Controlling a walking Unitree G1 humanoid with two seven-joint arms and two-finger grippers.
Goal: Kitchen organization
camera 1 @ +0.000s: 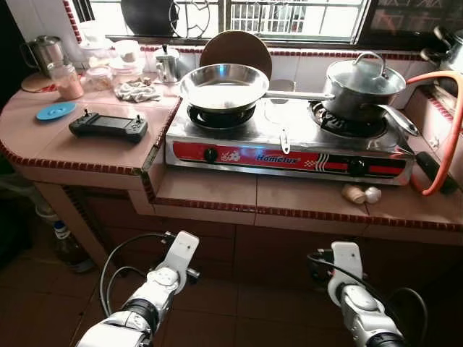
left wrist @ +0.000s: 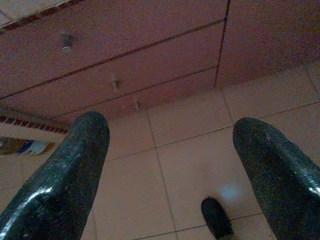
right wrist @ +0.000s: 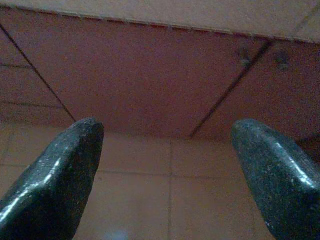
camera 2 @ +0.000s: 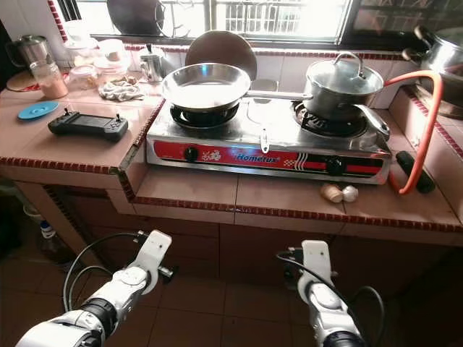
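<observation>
Your left gripper (left wrist: 165, 165) and right gripper (right wrist: 162, 165) hang low before the counter (camera 1: 210, 189), both spread wide and empty. The frying pan (camera 1: 223, 87) and lidded pot (camera 1: 362, 87) sit on the stove (camera 1: 289, 148), set back from the counter's front edge.

Black handheld controller (camera 1: 108, 126) near the tiled counter's (camera 1: 87, 148) front edge, blue lid (camera 1: 56, 110) beside it toward the left edge, orange gas hose (camera 1: 448, 130) curving down the counter's right end, floor bottle (camera 1: 66, 244) below.
</observation>
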